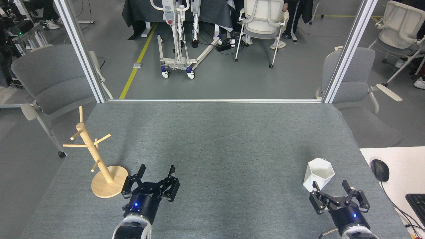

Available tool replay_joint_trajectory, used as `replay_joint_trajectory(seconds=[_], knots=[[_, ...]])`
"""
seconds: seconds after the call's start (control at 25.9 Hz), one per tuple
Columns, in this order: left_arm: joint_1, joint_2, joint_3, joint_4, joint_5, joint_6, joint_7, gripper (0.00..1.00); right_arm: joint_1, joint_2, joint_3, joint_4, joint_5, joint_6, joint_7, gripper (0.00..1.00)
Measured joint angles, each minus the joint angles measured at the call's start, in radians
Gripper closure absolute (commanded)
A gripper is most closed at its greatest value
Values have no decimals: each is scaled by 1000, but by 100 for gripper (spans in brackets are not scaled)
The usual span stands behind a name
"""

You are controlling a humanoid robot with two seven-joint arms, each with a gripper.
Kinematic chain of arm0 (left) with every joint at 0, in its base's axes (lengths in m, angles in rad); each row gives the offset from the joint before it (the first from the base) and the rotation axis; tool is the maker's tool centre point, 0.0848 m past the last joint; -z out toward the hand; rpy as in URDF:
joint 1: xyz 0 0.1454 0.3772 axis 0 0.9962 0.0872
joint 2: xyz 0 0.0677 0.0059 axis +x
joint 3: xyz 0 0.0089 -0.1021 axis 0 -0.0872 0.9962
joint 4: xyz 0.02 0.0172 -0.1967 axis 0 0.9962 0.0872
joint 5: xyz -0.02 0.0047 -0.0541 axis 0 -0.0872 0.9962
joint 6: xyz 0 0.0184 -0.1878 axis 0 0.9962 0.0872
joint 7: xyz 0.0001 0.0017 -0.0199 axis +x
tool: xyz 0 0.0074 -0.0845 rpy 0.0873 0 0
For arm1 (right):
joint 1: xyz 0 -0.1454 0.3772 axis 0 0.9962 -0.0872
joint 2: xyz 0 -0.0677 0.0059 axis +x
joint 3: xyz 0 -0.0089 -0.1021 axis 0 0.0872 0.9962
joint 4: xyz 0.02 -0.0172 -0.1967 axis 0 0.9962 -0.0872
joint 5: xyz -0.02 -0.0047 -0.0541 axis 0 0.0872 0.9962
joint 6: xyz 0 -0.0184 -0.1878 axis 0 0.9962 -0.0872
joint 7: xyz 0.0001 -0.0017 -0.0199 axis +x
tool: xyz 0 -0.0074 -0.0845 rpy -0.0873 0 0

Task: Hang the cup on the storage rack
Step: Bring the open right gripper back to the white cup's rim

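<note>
A small white cup [318, 174] with a hexagonal rim stands upright on the grey table at the right. Just below it my right gripper [329, 184] is open, its left fingertip overlapping the cup's lower edge in the view; nothing is between the fingers. The wooden storage rack [96, 156], a slim post with angled pegs on a round disc base, stands at the table's left. Beside that base, to its right, my left gripper [156, 168] rests open and holds nothing. The cup's handle is not visible.
The grey table [212, 139] is bounded by aluminium frame posts at its far corners. A white desk with a black mouse [380, 170] and a keyboard [417, 204] adjoins the right edge. Grey chairs stand off both far corners.
</note>
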Motion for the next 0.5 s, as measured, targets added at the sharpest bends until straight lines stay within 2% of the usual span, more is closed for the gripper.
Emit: replay_joint_trajectory(seconds=[0.5], knots=[[-12,0,0,20,0,0,0,1,-48,-2,16,76,-1,-11,-2,1]])
